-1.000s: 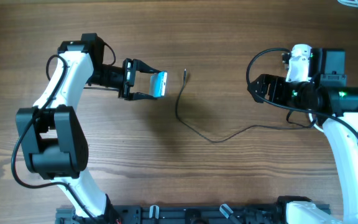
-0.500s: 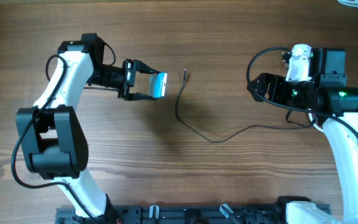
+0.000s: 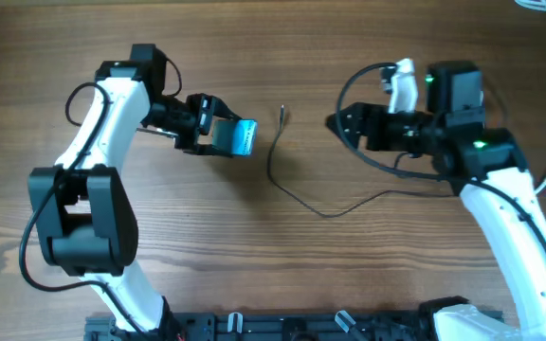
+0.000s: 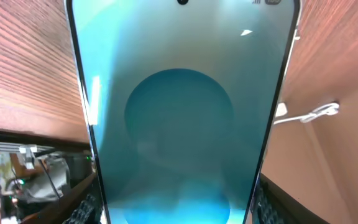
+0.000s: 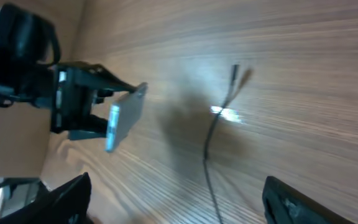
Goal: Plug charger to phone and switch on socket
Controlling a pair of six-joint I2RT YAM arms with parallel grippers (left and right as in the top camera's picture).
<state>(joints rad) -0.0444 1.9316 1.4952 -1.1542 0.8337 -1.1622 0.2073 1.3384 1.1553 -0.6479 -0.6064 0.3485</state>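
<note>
While left jaws pinch the cyan-screened phone (image 3: 243, 135), right jaws gape near the thin black charger (image 3: 271, 163).

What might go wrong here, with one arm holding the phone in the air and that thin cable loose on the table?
1. The phone is pinched by its edges in the left gripper, off the table; a slip would drop it.
2. The charger is thin and lies flat, so the open right gripper may miss its plug tip or push it away.
3. The charger's slack runs under the right arm and might snag.
</note>
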